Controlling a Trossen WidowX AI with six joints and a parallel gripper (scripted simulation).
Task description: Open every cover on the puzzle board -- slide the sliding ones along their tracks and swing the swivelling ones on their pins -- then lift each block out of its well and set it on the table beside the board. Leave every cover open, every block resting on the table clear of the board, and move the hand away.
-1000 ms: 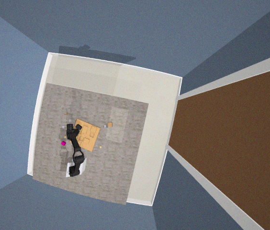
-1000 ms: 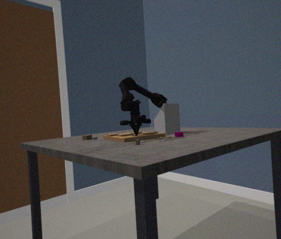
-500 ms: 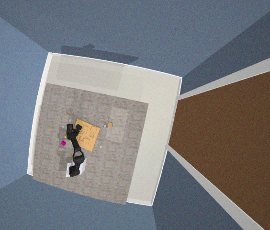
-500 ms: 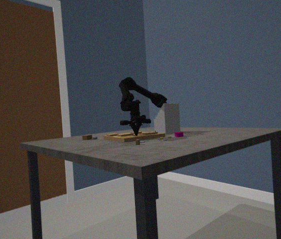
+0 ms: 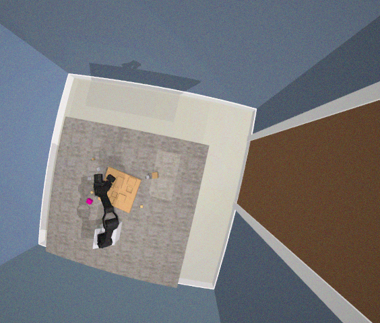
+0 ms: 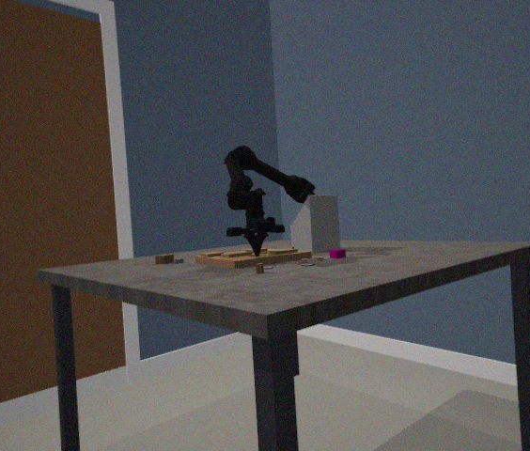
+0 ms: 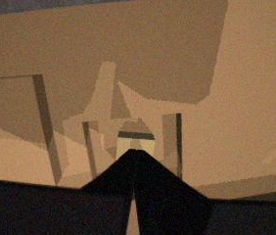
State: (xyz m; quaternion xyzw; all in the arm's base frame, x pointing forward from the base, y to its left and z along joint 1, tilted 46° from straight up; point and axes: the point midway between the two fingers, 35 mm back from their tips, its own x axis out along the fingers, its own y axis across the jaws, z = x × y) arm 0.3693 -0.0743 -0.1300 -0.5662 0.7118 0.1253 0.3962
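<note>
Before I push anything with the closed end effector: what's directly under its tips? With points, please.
The wrist view shows a pale yellowish patch with a dark edge just beyond the end effector (image 5: pixel 111 178) (image 6: pixel 257 254) (image 7: pixel 135 157). Whatever lies directly beneath the tips is covered by the fingers, so I can't tell.

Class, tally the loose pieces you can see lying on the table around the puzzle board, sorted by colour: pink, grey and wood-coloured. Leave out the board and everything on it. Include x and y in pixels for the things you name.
Pink block (image 5: pixel 89 201) (image 6: pixel 337 254): 1
Grey pieces (image 5: pixel 147 176) (image 6: pixel 307 264): 3
Wood-coloured pieces (image 5: pixel 154 175) (image 6: pixel 163 258): 5
Total: 9
</note>
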